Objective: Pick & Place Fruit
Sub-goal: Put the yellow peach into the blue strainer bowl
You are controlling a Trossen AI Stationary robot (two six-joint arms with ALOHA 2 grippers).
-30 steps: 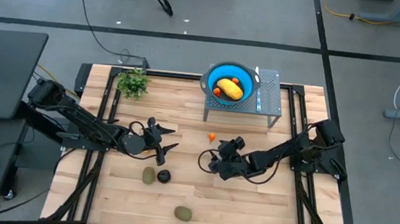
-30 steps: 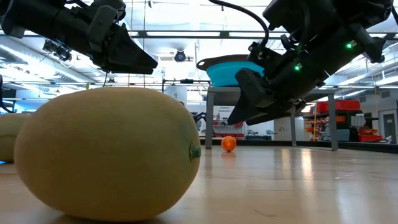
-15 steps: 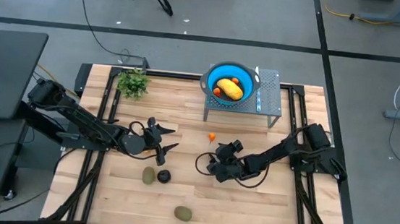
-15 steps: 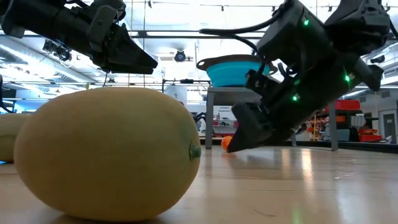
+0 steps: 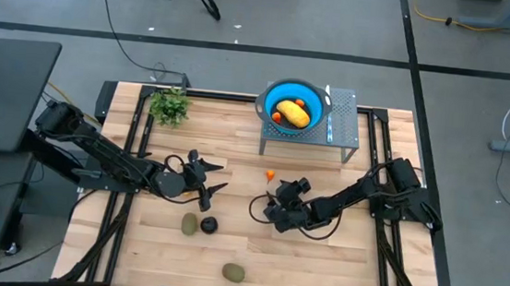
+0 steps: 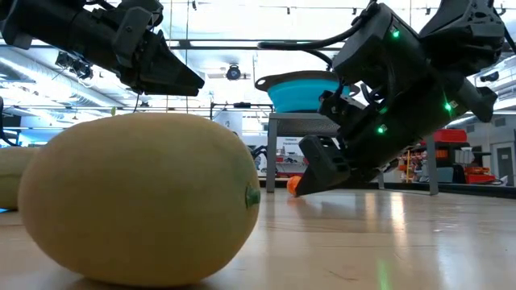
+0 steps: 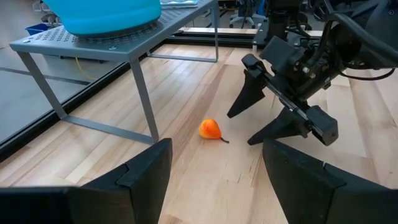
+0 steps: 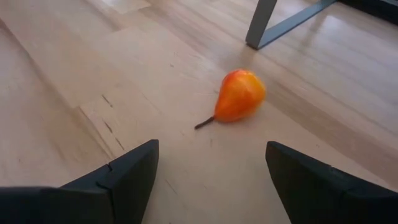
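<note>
A small orange-red pear-shaped fruit (image 8: 239, 95) lies on its side on the wooden table (image 5: 356, 254), also seen in the high view (image 5: 271, 174). My right gripper (image 8: 211, 180) hangs open just short of it, low over the table, fingers slanting down toward it (image 7: 242, 127). My left gripper (image 5: 215, 177) waits open, raised, left of centre. A blue bowl (image 5: 293, 107) on a grey stand (image 5: 343, 137) holds a yellow-orange fruit (image 5: 293, 113) and two small orange ones. Two olive-green ovals (image 5: 190, 223) (image 5: 233, 272) and a blackish round fruit (image 5: 209, 223) rest on the table.
A leafy green sprig (image 5: 169, 106) sits at the far left corner. A pale striped strip (image 5: 329, 122) lies on the stand beside the bowl. The stand's legs (image 7: 146, 102) rise just beyond the orange fruit. One olive oval (image 6: 137, 197) fills the low view's near left.
My right gripper has sunk toward the table and a little toward the left edge, tipping slightly further down, so its open fingers now stand close in front of the small orange fruit. Nothing else has moved.
</note>
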